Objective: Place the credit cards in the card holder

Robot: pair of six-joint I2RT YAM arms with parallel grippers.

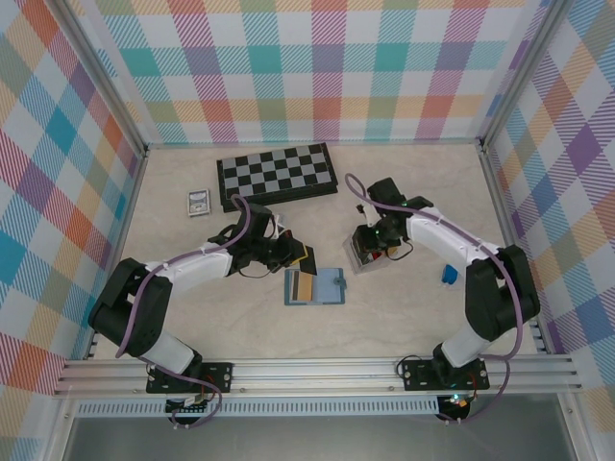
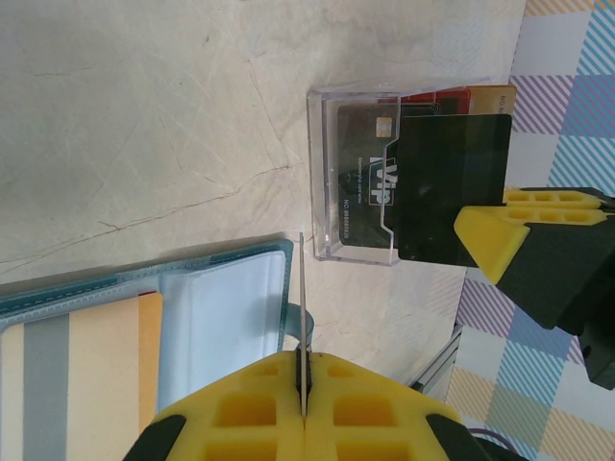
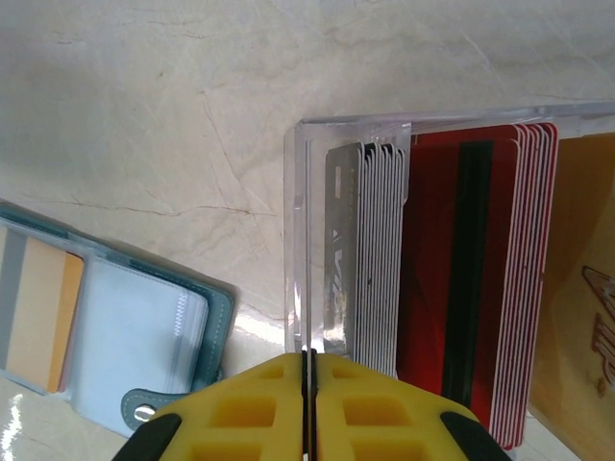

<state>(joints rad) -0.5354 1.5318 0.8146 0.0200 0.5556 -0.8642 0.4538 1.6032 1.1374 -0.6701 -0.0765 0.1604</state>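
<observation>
Left jaws pinch card [image 2: 302,288] edge-on beside card holder [image 2: 221,298] — clear box [image 2: 322,173] beyond.

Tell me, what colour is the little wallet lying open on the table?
Teal-blue. The card holder shows best in the top external view.

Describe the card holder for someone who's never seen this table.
From the chessboard at the far side, come toward the near edge. The card holder lies open there: a flat teal wallet showing an orange-tan card, unlike the clear box beside it.
</observation>
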